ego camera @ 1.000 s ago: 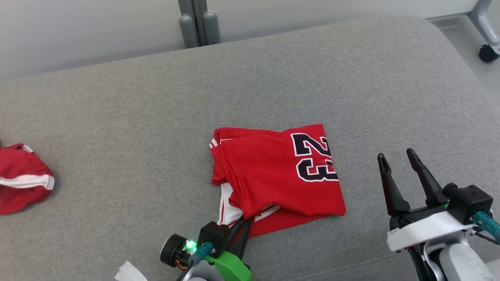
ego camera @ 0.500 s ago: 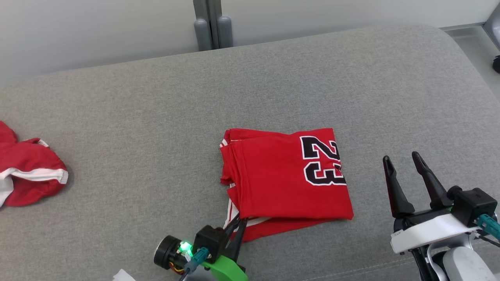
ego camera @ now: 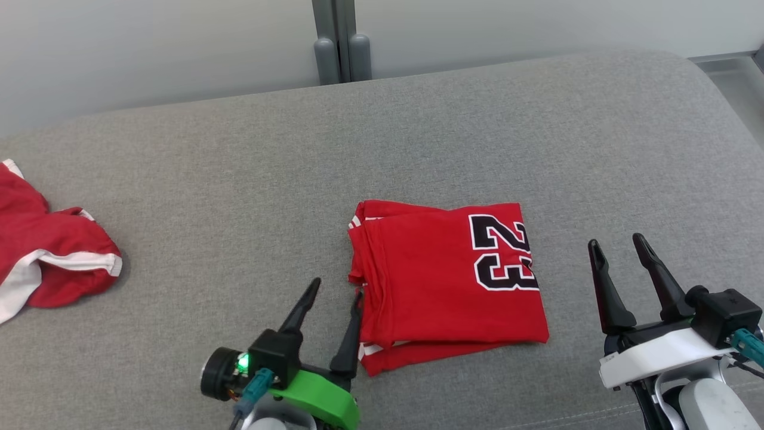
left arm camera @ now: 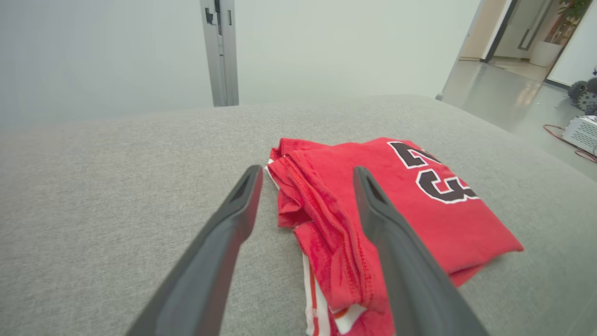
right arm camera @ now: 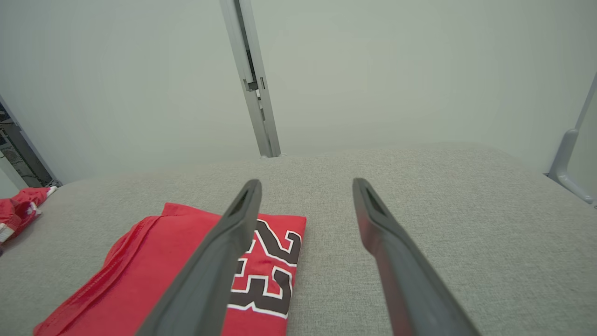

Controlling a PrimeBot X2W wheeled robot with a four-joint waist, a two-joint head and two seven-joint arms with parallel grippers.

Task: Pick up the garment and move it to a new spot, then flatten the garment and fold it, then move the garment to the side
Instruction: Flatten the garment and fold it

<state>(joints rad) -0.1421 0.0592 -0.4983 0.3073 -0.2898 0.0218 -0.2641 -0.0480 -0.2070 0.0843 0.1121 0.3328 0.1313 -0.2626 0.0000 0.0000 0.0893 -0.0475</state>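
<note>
We see the folded red shirt point(ego camera: 447, 280) flat on the grey cushion point(ego camera: 239, 179). Our left gripper point(ego camera: 336, 286) is spread at its near left corner, holding nothing. Our right gripper point(ego camera: 615, 240), also spread, sits empty to its right.

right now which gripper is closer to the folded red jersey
Left. The left gripper is at the left edge of the folded red jersey; the right gripper is apart, off its right side.

left pincer point(ego camera: 336, 288) now off the garment point(ego camera: 441, 286) corner, jaws wide instead of shut
</note>
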